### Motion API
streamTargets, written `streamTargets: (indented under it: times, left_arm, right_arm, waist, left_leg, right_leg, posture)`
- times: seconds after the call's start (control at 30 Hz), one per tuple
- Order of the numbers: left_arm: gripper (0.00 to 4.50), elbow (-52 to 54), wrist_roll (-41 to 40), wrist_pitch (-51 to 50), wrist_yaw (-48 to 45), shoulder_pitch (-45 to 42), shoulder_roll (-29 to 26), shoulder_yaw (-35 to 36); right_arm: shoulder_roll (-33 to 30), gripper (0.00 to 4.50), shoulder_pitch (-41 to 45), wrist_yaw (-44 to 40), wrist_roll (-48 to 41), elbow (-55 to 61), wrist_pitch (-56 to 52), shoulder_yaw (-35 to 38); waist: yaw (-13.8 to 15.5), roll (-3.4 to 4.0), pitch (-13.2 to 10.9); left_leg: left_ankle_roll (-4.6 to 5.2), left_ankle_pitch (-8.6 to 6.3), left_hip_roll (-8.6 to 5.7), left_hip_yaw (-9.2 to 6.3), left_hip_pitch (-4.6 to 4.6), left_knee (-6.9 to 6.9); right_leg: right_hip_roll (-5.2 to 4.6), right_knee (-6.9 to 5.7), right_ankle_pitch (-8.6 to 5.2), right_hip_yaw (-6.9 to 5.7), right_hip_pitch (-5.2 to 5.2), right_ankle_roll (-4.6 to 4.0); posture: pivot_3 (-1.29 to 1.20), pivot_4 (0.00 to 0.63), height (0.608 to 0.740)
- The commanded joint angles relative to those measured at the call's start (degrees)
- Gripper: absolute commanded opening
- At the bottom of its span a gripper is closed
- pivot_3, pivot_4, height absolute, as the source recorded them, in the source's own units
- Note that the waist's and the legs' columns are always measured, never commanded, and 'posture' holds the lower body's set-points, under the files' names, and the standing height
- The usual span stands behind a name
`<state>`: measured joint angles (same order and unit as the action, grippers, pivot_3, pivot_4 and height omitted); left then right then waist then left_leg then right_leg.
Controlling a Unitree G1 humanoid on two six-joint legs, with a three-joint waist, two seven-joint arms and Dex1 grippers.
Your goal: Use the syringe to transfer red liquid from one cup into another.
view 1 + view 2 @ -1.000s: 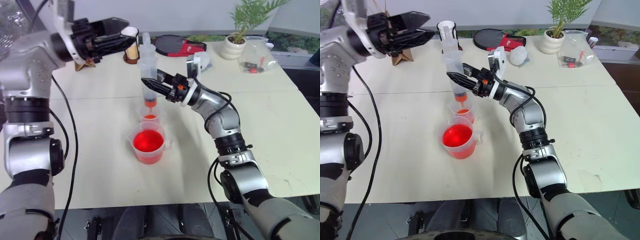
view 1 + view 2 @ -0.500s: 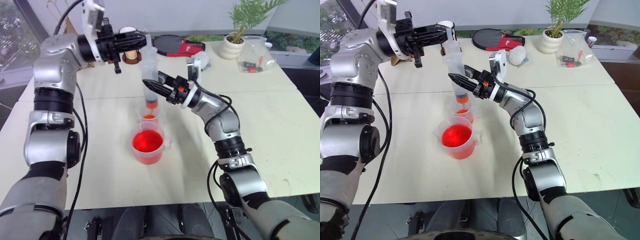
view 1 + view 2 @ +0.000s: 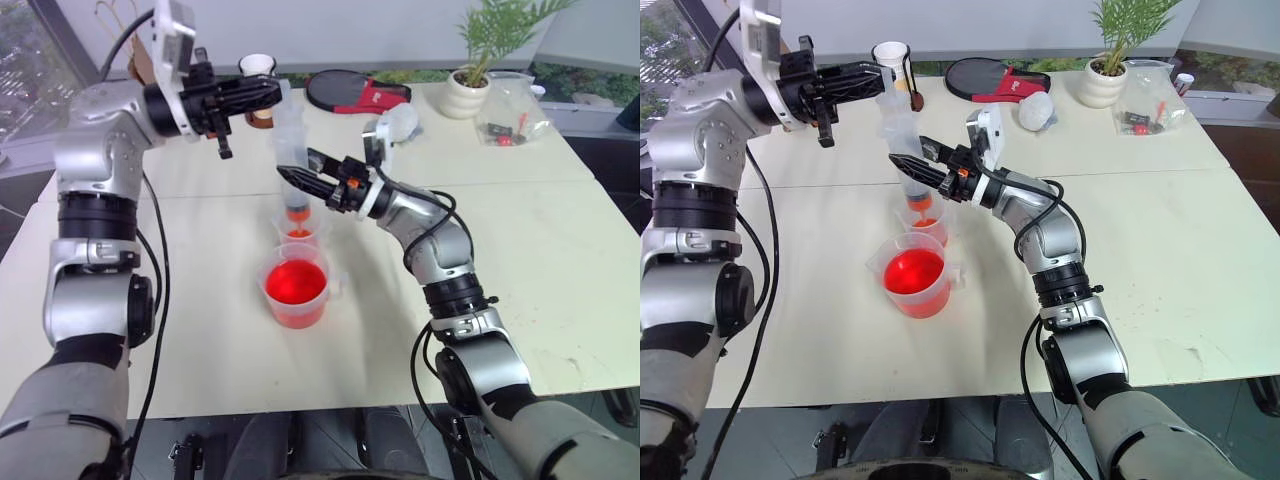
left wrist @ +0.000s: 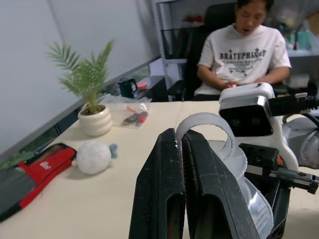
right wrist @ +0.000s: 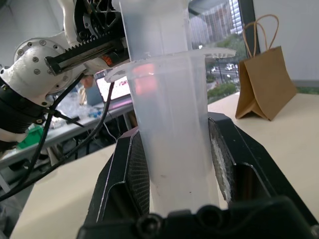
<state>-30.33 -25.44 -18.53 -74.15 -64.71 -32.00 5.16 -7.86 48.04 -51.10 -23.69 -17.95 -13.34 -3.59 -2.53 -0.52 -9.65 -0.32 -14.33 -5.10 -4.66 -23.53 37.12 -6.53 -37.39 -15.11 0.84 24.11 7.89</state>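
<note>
The syringe (image 3: 291, 150) stands upright, its orange-red tip (image 3: 298, 211) pointing down into the small clear cup (image 3: 301, 236), which holds a thin orange-red layer. My right gripper (image 3: 297, 178) is shut on the syringe barrel (image 5: 172, 144) from the right. At the top of the plunger (image 4: 204, 128) is my left gripper (image 3: 268, 92), fingers shut together (image 4: 182, 149); I cannot tell whether they press on it. Just in front of the small cup stands the wider beaker (image 3: 295, 292) with bright red liquid (image 3: 294, 282) in it.
Along the table's (image 3: 560, 250) far side are a white-and-tan cup (image 3: 257, 66), a black paddle with a red case (image 3: 350, 92), a white ball (image 3: 401, 120), a potted plant (image 3: 472, 88) and a clear bag (image 3: 512, 118). A person (image 4: 244, 50) sits beyond the table.
My left gripper has gone from open to shut and has come to the top of the syringe plunger. The right gripper still holds the syringe over the small cup.
</note>
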Motion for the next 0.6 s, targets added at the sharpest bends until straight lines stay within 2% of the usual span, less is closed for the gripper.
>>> streamTargets:
  times: [0.03, 0.23, 0.6]
  left_arm:
    - [0.06, 2.8, -0.2, -1.4, 2.0, 3.6, 1.0, 0.0]
    - [0.06, 5.2, 0.4, -1.8, 2.9, 6.8, 1.7, -1.3]
    - [0.06, 2.9, 3.5, 0.4, 1.4, 7.9, 2.2, -4.7]
  right_arm:
    - [0.7, 1.38, 3.5, 0.0, -1.0, 6.3, 2.9, 1.0]
    - [1.1, 1.38, 4.8, 0.5, -0.8, 6.0, 3.7, 1.7]
    - [1.6, 1.38, 5.1, 1.3, -1.9, 8.6, 2.4, 1.8]
  waist:
    - [0.0, 0.00, 0.0]
    - [-0.1, 0.00, 0.0]
    - [-0.1, 0.00, 0.0]
  left_leg:
    - [0.00, 0.00, 0.00, 0.00, 0.00, -0.01]
    - [0.00, 0.00, 0.01, 0.00, 0.00, -0.01]
    - [0.00, 0.00, 0.01, 0.00, -0.01, -0.01]
  right_leg:
    - [0.00, -0.01, 0.00, 0.00, 0.00, 0.00]
    - [0.01, -0.02, 0.00, 0.01, 0.03, 0.00]
    - [0.00, -0.02, 0.00, 0.01, 0.03, 0.00]
  posture:
    - [0.00, 0.150, 0.739]
    - [0.00, 0.150, 0.739]
    - [0.00, 0.150, 0.739]
